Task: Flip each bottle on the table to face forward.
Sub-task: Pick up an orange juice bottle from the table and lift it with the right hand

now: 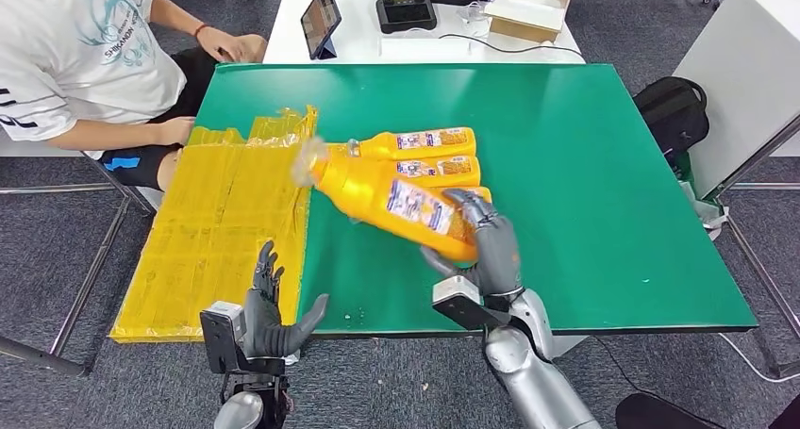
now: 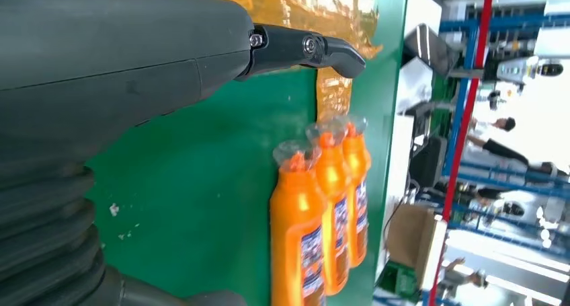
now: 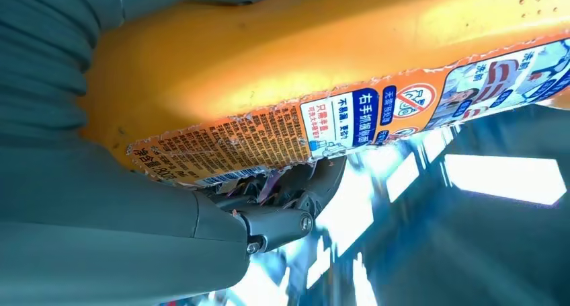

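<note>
**Right hand lifted one orange bottle above the green table**

At the far left a seated person (image 1: pixel 75 61) in a white shirt rested a forearm by the table's corner. A sheet of yellow plastic wrap (image 1: pixel 217 222) covered the left part of the green table (image 1: pixel 585 165). The left hand (image 1: pixel 274 316) hovered at the near edge beside the wrap, fingers spread and holding nothing. Near the table's middle, three orange bottles (image 1: pixel 425 156) lay side by side, touching, caps pointing left. In front of them the right hand (image 1: pixel 486 245) gripped a fourth, held bottle (image 1: pixel 391 203) around its base end; it was tilted, clear cap toward the wrap, label facing up. A tablet (image 1: pixel 321 19) stood on the white desk beyond.
</note>
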Controlling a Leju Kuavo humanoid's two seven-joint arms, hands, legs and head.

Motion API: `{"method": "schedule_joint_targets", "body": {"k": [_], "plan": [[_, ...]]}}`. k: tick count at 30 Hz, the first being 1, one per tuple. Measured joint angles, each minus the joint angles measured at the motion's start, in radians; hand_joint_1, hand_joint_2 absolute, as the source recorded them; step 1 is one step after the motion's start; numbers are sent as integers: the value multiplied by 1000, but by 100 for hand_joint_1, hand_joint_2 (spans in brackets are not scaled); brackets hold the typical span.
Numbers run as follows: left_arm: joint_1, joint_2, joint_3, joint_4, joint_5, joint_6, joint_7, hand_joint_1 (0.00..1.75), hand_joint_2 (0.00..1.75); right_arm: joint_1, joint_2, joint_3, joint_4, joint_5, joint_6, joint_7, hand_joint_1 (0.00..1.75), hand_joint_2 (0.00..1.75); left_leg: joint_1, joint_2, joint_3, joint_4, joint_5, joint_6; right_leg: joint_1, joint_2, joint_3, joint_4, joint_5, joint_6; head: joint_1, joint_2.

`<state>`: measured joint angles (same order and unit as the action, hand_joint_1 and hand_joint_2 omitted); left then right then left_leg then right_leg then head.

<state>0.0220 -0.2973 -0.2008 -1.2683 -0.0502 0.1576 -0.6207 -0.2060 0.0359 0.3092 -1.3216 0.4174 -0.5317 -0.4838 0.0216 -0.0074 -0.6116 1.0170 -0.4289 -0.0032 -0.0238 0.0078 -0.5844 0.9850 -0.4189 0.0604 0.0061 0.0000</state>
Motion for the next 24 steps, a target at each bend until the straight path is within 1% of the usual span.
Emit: {"method": "schedule_joint_targets", "body": {"k": [2, 4, 7, 9, 11, 16, 21, 24], "plan": [[0, -1, -2, -6, 23, 7, 0, 0, 175, 33, 26, -34, -83, -36, -47, -33, 175, 175, 0, 0, -1, 0, 0, 0, 0, 0, -1, 0, 0, 0, 0, 0], [-1, -1, -5, -12, 40, 11, 1, 0, 175, 57, 45, -66, -133, -74, -75, -71, 175, 175, 0, 0, -2, 0, 0, 0, -1, -1, -1, 0, 0, 0, 0, 0], [0, -1, -14, -25, 62, 9, 2, 0, 175, 81, 68, -102, -169, -114, -99, -129, 175, 175, -2, 0, -2, 0, 0, 0, -3, 0, -1, 0, 0, 0, 0, 0], [0, -1, -25, -37, 80, -5, 6, 0, 175, 89, 79, -114, -179, -120, -101, -146, 175, 175, -2, 0, -2, 0, 0, 0, -3, 0, -1, 0, 0, 1, 0, 0], [1, -1, -37, -53, 103, -33, 14, 0, 175, 94, 85, -119, -180, -123, -78, -144, 175, 175, -2, 0, -2, 0, 0, 0, -3, -1, -1, 0, 0, 1, 0, 0], [4, 2, -76, -102, 152, -116, 24, 0, 175, 106, 92, -120, -145, -115, 32, -136, 175, 175, -2, 0, -2, 0, 0, 0, -2, -1, -2, 0, 0, 1, 0, 0], [5, 7, -101, -135, 168, -147, 25, 0, 175, 116, 103, -113, -98, -101, 85, -142, 175, 175, -2, -1, -3, 0, 0, 0, -2, -1, -2, 0, 0, 1, 0, 0], [5, 10, -112, -149, 174, -158, 25, 0, 175, 124, 113, -104, -68, -92, 99, -143, 175, 175, -2, -1, -4, 0, 0, 0, -2, -1, -3, 0, 0, 1, 0, 0]]}}
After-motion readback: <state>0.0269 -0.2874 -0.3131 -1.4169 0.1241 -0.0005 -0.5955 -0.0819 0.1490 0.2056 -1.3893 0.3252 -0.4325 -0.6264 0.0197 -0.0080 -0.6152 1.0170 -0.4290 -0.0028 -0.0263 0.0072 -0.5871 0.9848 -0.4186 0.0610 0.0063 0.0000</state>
